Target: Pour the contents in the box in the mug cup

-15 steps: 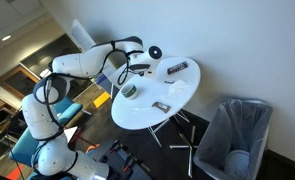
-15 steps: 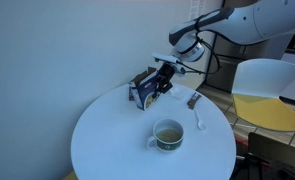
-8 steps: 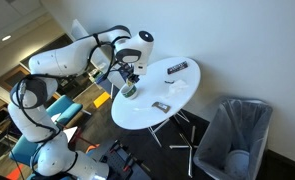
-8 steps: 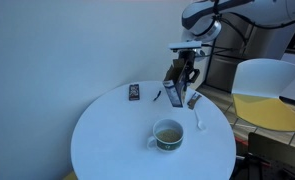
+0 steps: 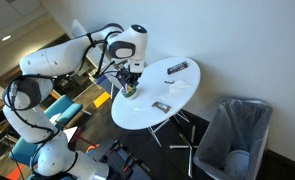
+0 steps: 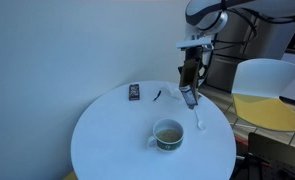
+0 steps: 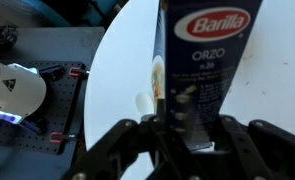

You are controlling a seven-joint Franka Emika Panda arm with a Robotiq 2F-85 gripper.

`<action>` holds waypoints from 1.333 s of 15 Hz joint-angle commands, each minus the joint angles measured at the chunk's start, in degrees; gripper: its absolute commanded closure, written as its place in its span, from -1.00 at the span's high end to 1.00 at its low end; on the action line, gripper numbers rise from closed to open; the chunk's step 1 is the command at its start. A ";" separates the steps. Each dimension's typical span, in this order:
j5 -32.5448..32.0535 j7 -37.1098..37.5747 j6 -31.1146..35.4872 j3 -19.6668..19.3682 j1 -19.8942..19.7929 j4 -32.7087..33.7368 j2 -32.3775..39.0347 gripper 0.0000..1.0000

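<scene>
My gripper point(image 6: 193, 68) is shut on the box point(image 6: 189, 88), a dark blue Barilla orzo box, and holds it tilted above the white round table point(image 6: 107, 140). The olive-grey mug cup point(image 6: 168, 134) stands on the table in front of the box and below it, apart from it. In the wrist view the box point(image 7: 209, 60) fills the middle between my dark fingers point(image 7: 179, 140). In an exterior view my gripper point(image 5: 130, 80) hangs with the box over the table's near-left edge and covers the mug there.
A flat dark oblong with white marks point(image 6: 134, 92) lies at the back of the table and shows in both exterior views point(image 5: 177, 68). A small flat grey piece point(image 5: 159, 105) lies nearby. A pale utensil point(image 6: 200, 120) lies right of the mug. A yellow chair point(image 6: 272, 95) and a bin point(image 5: 232, 130) stand close.
My gripper has carried the box from beside the flat oblong across to the mug's side, lifting it and turning it from upright to tilted.
</scene>
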 commanded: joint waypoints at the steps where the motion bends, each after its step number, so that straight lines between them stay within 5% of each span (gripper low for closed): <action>1: -1.30 0.55 1.20 0.37 0.87 -0.14 0.07 -0.74; 9: -19.13 0.69 17.12 2.92 8.53 -5.83 -5.30 -0.74; 20: -32.42 6.12 32.23 7.23 13.10 -15.29 -11.67 -0.74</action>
